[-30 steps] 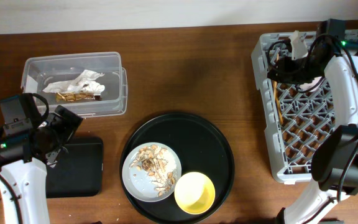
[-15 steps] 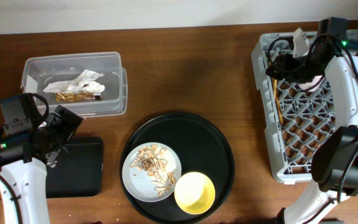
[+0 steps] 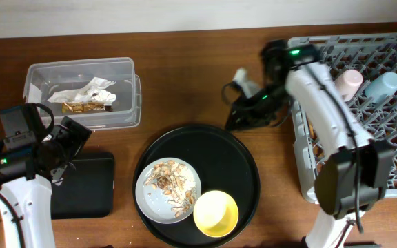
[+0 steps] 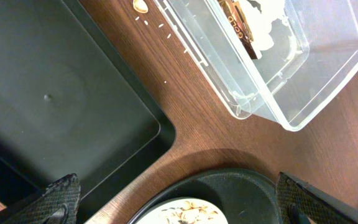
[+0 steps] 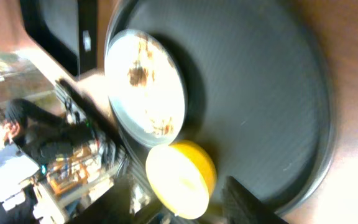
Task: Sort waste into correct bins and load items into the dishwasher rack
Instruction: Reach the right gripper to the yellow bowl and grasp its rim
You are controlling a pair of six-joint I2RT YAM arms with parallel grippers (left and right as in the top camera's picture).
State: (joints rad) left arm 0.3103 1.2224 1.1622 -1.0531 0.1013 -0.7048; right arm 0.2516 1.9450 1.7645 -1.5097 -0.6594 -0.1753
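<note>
The grey plate (image 3: 168, 190) holds brown and beige food scraps. It sits beside the yellow bowl (image 3: 216, 213) on the large round black tray (image 3: 240, 158). The pink cup (image 3: 350, 81) and light-blue cup (image 3: 382, 84) lie in the dishwasher rack (image 3: 298, 138). The wrapper (image 3: 81, 93) lies in the clear tub (image 3: 126, 110). My right gripper (image 3: 238, 116) is open and empty over the table at the round tray's far edge. Its blurred view shows the bowl (image 5: 182, 177) and plate (image 5: 145, 87). My left gripper (image 3: 67, 151) is open and empty above the shallow black tray (image 3: 88, 189).
In the left wrist view, a small scrap (image 4: 140, 5) and rice grains lie on the wood between the clear tub (image 4: 272, 68) and the black tray (image 4: 55, 112). The round tray's rim (image 4: 247, 183) shows below.
My right arm has swung left out of the rack to the table by the round tray's far edge. The two cups in the rack are now uncovered. The left arm has not moved.
</note>
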